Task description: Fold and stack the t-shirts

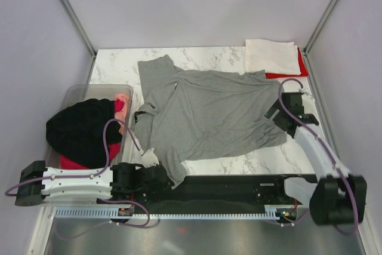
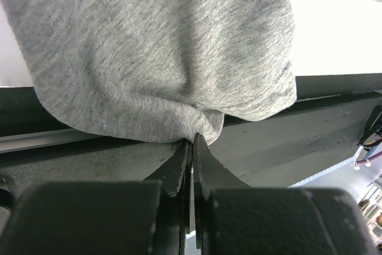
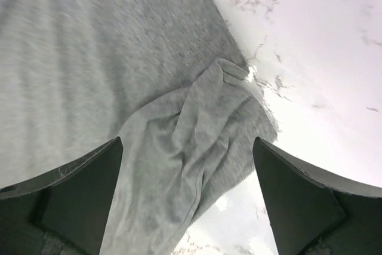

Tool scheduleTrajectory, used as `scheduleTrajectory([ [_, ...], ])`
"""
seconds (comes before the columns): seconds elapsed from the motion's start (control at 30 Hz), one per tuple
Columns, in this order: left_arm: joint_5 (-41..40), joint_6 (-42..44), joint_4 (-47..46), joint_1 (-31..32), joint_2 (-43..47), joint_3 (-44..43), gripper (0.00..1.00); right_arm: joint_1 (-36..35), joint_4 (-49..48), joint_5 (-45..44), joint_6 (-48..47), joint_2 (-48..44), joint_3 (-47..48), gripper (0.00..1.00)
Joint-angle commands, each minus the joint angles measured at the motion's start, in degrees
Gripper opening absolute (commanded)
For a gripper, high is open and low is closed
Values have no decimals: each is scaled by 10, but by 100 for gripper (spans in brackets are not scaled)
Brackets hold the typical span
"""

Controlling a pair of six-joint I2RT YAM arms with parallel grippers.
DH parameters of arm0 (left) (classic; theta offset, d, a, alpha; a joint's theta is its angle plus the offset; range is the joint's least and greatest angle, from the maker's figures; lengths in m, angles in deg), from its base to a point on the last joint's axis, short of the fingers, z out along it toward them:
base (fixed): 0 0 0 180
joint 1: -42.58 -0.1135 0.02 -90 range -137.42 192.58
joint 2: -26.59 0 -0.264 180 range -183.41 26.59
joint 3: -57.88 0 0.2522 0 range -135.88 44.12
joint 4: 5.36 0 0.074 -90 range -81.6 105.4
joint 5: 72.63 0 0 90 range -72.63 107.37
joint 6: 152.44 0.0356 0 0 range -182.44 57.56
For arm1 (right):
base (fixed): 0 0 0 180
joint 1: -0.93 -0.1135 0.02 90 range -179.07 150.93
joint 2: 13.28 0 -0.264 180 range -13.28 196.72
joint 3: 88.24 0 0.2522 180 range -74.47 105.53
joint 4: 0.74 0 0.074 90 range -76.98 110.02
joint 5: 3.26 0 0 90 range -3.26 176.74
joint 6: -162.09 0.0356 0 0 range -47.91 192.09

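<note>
pinching a bunched edge of the grey t-shirt (image 1: 209,117) ahead of its tips, the left gripper (image 2: 191,140) is clamped shut, probably to pull it flat; the right gripper (image 3: 186,143) gapes wide, a crumpled corner between its fingers (image 3: 77,198), ready to grab.

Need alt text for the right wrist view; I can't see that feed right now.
The right pincer hangs open, straddling a bunched, wrinkled corner of the heather grey t-shirt. The rest of the shirt spreads flat toward the upper left. Bare white marble table shows on the right.
</note>
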Motion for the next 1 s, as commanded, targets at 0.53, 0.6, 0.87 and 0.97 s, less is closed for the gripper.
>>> scheduleTrajectory([
  [0.53, -35, 10, 10, -7, 24, 28, 2, 13, -27, -48, 123, -135, -139, 67],
  [0.6, -36, 10, 10, -8, 29, 30, 2, 13, -44, -45, 119, -129, -141, 63],
  [0.87, -34, 10, 9, -9, 27, 30, 2, 34, -96, -33, 111, -93, -173, 59],
  [0.97, -35, 10, 9, -9, 25, 29, 2, 36, -116, -18, 106, -87, -190, 56],
])
